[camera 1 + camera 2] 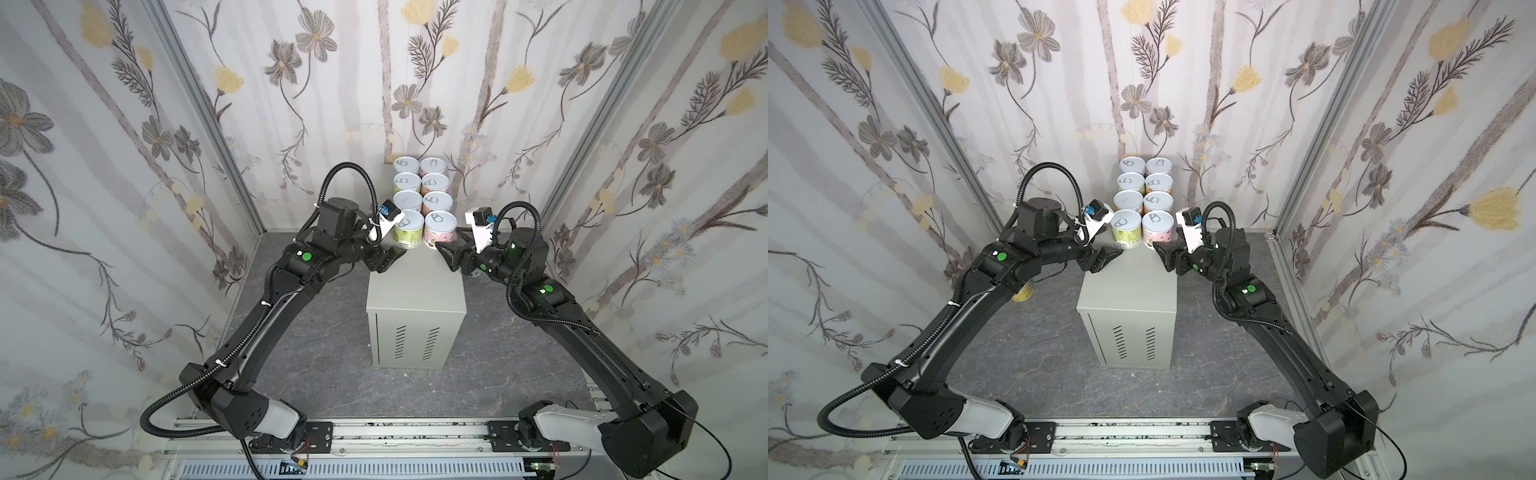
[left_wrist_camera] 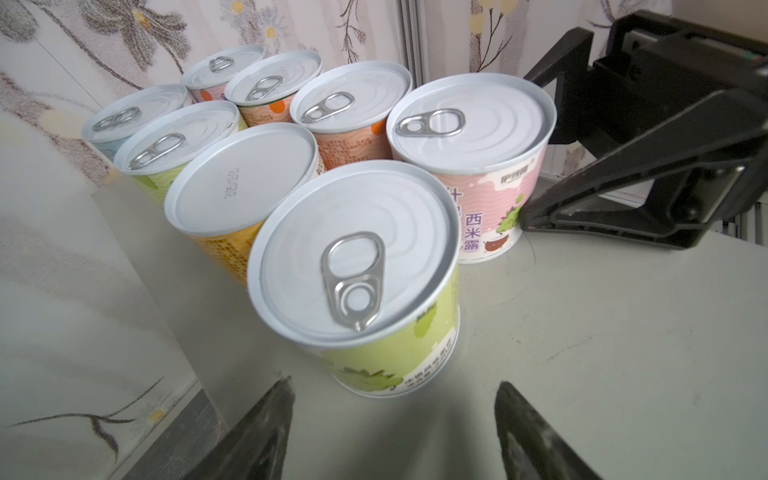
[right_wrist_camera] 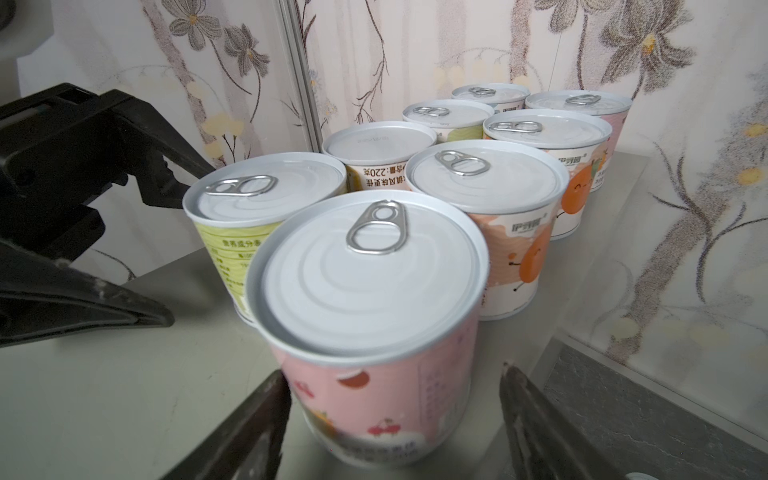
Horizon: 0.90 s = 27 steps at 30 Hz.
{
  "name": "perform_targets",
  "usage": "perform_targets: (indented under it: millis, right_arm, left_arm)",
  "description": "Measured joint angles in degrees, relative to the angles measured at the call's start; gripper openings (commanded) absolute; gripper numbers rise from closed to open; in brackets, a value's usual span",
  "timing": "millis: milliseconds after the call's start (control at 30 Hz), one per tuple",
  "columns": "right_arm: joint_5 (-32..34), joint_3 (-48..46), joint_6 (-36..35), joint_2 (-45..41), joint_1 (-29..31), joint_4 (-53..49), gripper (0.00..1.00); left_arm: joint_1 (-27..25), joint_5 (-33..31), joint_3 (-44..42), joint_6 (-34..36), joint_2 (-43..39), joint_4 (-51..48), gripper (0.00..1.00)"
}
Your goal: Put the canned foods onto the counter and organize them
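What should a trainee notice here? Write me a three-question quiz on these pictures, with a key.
1. How many cans stand on the counter?
2. True or false: every can up there shows a pull tab.
3. Which colour of can stands nearest the left gripper? A green, B pink, C orange.
Key: 1, eight, in two columns of four. 2, false: the plain-topped can shows none. 3, A, the green can.

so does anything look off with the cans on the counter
One can, second from the front in the left column, stands upside down: a plain stamped base faces up, with no pull tab. The rest sit upright.
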Motion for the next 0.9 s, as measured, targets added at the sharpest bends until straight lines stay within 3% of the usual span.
perform_targets:
  millis: [900]
  right_arm:
    - [-0.1,0.0,0.3,0.7,0.0,1.2,0.79]
  left_arm:
    - [0.0,0.0,0.0,0.0,0.3,-1.0,0.76]
